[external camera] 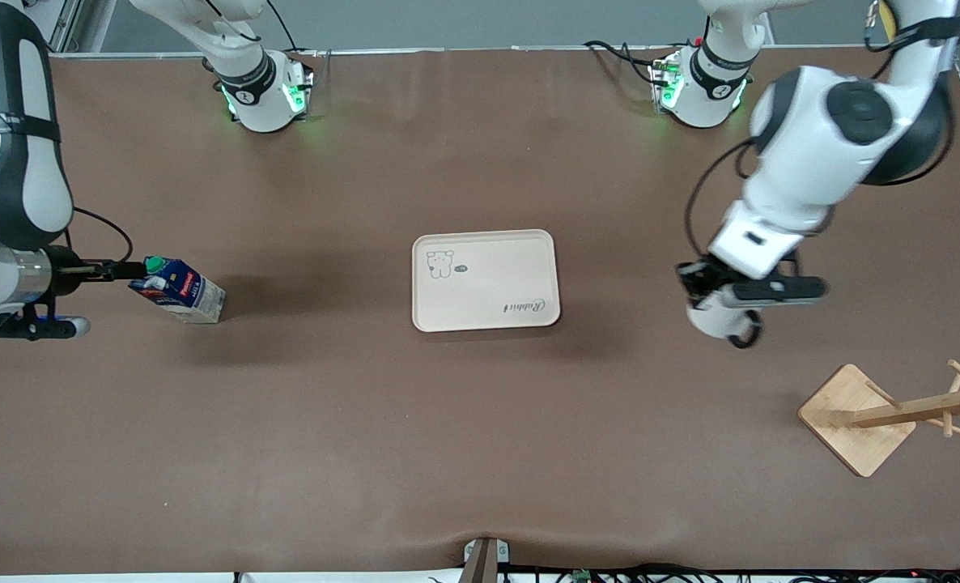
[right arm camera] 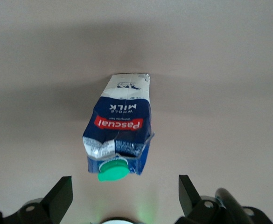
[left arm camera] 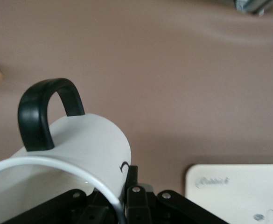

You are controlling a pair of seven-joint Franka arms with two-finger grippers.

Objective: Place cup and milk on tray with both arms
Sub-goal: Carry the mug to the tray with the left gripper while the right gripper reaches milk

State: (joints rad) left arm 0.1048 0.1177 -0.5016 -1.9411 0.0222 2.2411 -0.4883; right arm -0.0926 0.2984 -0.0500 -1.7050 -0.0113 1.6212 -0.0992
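Observation:
The cream tray (external camera: 486, 279) lies mid-table; a corner of the tray (left arm camera: 239, 191) shows in the left wrist view. The milk (external camera: 179, 293), a dark blue carton with a green cap, stands toward the right arm's end. My right gripper (external camera: 120, 270) hangs open above it, and in the right wrist view the milk (right arm camera: 120, 135) sits ahead of the gripper (right arm camera: 124, 186) with nothing between the fingers. My left gripper (external camera: 708, 301) is shut on the rim of the white cup (external camera: 716, 321), held over bare table beside the tray. The cup (left arm camera: 80, 149) has a black handle (left arm camera: 40, 109); one finger (left arm camera: 132, 176) presses its outer wall.
A wooden rack (external camera: 856, 417) with pegs stands near the front camera at the left arm's end of the table. The brown tabletop (external camera: 480, 445) spreads around the tray. Both green-lit bases stand along the table's edge farthest from the front camera.

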